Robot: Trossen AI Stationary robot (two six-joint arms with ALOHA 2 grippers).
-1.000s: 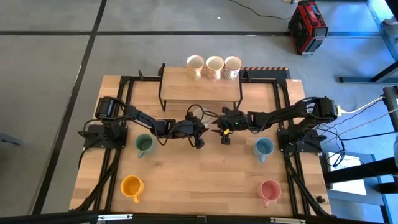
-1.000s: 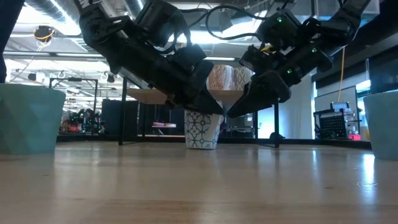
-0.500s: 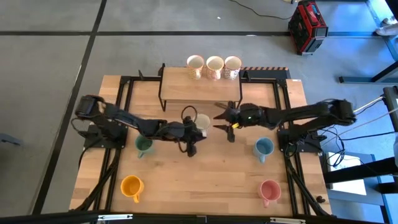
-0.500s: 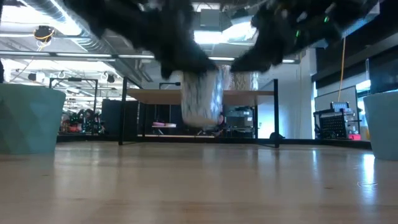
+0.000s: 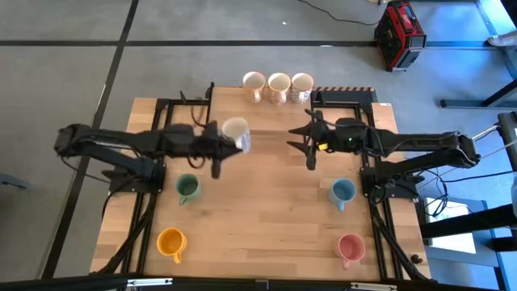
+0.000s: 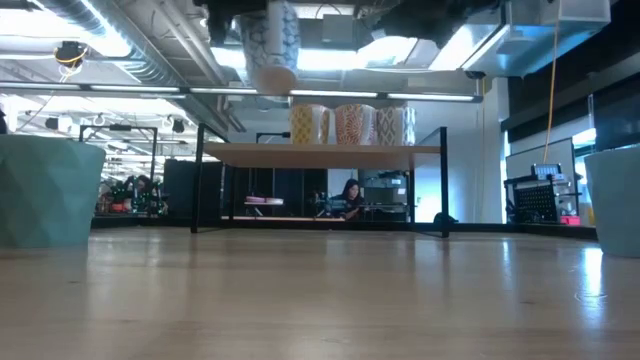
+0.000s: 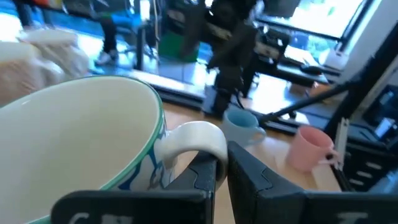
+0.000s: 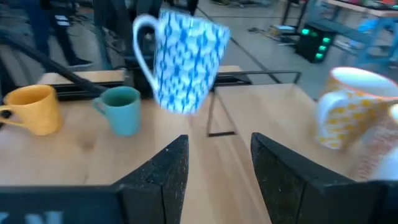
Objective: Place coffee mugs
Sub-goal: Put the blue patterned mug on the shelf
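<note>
A white mug with a blue pattern hangs high over the near left part of the wooden shelf, and my left gripper is shut on its handle. The low view shows this mug above shelf height. My right gripper floats open beside it, toward the table's right, with nothing between its fingers. Three patterned mugs stand on the shelf's far edge. Green, orange, light blue and pink mugs stand on the table. My left gripper pinches the handle's outer bar between its two fingers; one finger reaches under the handle's arch and the other lies outside it. The fingers come about level from the table's left. The mug hangs clear, roughly upright, its mouth up.
The shelf stands on a black wire frame at the table's far middle. Black rails run along both sides of the table. A red case sits on the floor beyond the far edge.
My left gripper has risen with the patterned mug, lifting it off the table's middle and carrying it toward the far left, up to above shelf height. My right gripper has risen too and drawn back toward the table's right, staying open.
</note>
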